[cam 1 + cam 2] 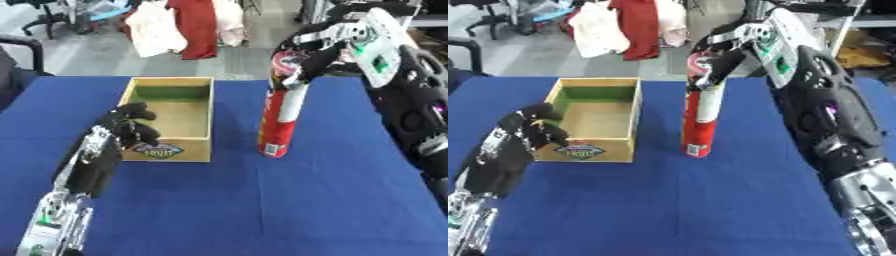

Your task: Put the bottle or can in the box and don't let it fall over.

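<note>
Blue cloth over the table [219,210], clothes hanging at the far side of the room; on the cloth the tall red can [280,120] stands upright, w/ white band and a label low down, just right of the wooden box [171,120], a gap of cloth btwn them; box is open-topped and looks empty, sticker on its near wall. Step, as I judge it: can gripped at the top, not yet carried over; whether its base is touching the cloth I can't tell. Next move needs a lift high enough to clear the box's right wall, a short shift left, then a straight set-down, can kept vertical; it's tall and narrow, so tipping is the risk. My right hand [715,60] comes from above, fingers curled round the can's top; my left hand [131,127] sits by the box's near-left corner, fingers curled, holding nothing that I can see.
</note>
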Robot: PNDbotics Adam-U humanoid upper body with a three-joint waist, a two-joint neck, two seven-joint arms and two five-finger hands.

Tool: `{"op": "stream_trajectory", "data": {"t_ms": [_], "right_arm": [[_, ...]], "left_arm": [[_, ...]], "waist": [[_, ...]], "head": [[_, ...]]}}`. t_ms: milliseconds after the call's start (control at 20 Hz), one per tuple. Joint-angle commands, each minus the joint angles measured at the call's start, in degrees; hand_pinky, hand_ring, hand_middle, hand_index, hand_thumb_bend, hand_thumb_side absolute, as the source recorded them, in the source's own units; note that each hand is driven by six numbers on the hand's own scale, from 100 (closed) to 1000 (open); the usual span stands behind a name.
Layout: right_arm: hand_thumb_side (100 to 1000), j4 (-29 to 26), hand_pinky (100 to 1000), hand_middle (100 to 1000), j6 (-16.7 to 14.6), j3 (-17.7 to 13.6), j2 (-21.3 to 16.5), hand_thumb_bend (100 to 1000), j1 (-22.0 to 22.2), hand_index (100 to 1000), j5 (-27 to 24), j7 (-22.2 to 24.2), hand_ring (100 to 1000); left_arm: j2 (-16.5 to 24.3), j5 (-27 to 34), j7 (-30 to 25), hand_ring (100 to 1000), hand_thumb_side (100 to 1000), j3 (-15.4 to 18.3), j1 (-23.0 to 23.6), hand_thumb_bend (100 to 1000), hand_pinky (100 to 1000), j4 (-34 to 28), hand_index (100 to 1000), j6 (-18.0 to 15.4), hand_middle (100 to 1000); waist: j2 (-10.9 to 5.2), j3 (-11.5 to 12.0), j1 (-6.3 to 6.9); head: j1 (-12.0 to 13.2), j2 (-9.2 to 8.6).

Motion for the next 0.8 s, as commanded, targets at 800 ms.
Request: {"op": "stream_trajectory", "data": {"t_ms": [800], "right_arm": [[491,-3.08,813,812,-0.94,0.63,-0.64,395,-1.78,927,-2.6,-3.82,762]], "left_arm": [[0.49,0.56,0.13,614,787,0.48,-0.75,100,614,-0.62,832,-0.01,683]], "waist": [[-1.28,0.45,-0.24]], "head": [[-0.45,-0.81]]}}
